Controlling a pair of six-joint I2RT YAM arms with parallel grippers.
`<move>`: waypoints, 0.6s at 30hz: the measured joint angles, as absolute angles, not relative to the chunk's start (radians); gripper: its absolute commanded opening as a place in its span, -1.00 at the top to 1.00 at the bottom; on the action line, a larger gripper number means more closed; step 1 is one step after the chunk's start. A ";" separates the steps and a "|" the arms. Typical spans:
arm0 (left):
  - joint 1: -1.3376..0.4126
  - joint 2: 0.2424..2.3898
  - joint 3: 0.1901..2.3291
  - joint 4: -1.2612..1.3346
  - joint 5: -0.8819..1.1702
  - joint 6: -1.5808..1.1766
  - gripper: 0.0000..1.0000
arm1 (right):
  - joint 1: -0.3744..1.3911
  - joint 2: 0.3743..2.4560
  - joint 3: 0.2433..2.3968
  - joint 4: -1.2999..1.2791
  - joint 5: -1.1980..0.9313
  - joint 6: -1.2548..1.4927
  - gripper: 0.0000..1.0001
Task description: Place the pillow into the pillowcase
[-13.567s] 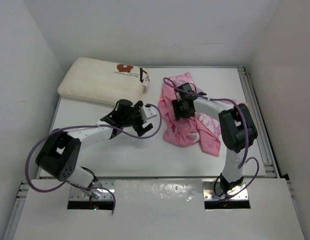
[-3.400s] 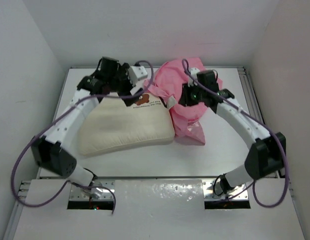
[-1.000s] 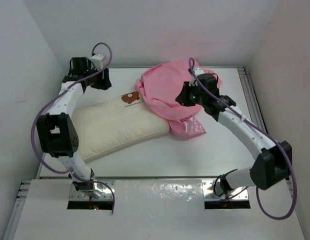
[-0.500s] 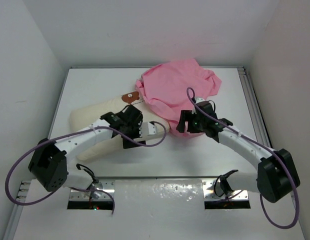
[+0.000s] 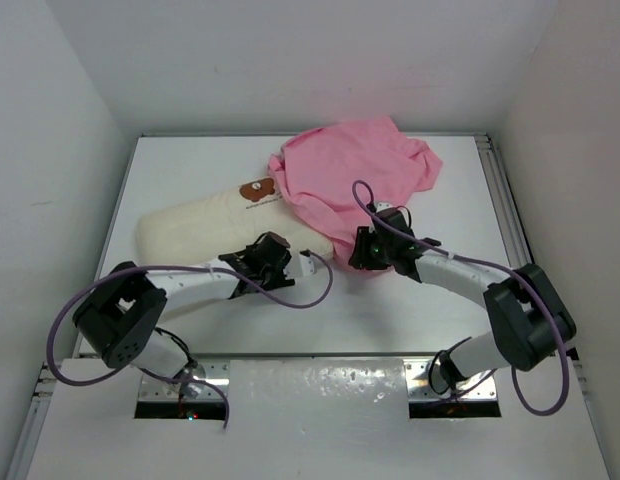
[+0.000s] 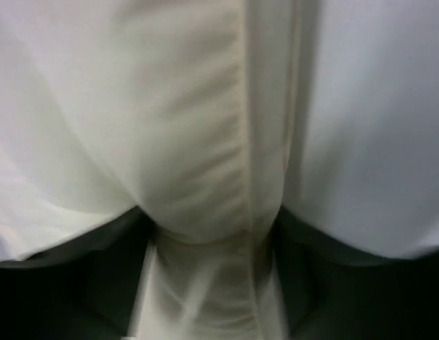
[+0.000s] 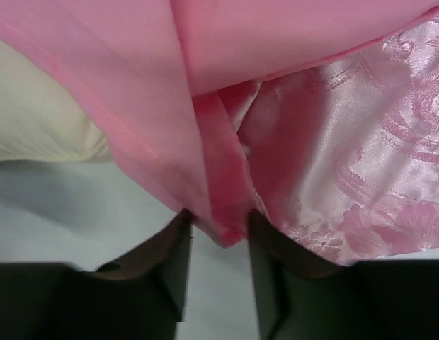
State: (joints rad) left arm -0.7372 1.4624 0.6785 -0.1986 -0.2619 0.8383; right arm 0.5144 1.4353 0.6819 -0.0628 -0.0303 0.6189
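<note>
The pillow (image 5: 195,225) is lying left of centre on the desk (image 5: 180,165), with its right end covered by the pillowcase (image 5: 355,175), which is bunching in the upper middle. The left pincer (image 6: 212,283) is squeezing the pillow's near seamed edge between widely parted jaws. The right pincer (image 7: 219,237) is pinching a fold at the pillowcase's lower edge, jaws about half closed.

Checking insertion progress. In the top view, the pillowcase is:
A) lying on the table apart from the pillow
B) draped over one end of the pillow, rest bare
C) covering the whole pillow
B: the pillowcase overlaps one end of the pillow; the printed mark and the other end show bare.
</note>
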 measured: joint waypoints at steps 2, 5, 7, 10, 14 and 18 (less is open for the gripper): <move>-0.718 1.469 0.684 -0.172 -0.270 0.832 0.39 | 0.515 1.463 0.685 -0.048 -0.033 0.625 0.58; -0.704 1.489 0.725 -0.188 -0.267 0.810 1.00 | 0.515 1.485 0.688 -0.037 -0.030 0.629 0.95; -0.699 1.506 0.757 -0.208 -0.259 0.794 1.00 | 0.515 1.485 0.693 -0.033 -0.026 0.628 1.00; -0.686 1.525 0.800 -0.252 -0.243 0.763 1.00 | 0.515 1.485 0.709 -0.033 -0.023 0.620 1.00; -0.623 1.556 0.959 -0.420 -0.155 0.707 1.00 | 0.515 1.481 0.764 -0.067 0.007 0.578 1.00; -0.580 1.569 1.168 -0.562 -0.108 0.669 1.00 | 0.516 1.444 0.799 -0.115 0.055 0.521 1.00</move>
State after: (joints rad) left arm -0.5800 1.5692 1.1679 -0.5625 -0.1078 0.6689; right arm 0.5163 1.4437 0.7986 -0.1154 0.0547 0.5209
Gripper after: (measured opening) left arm 0.078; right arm 0.002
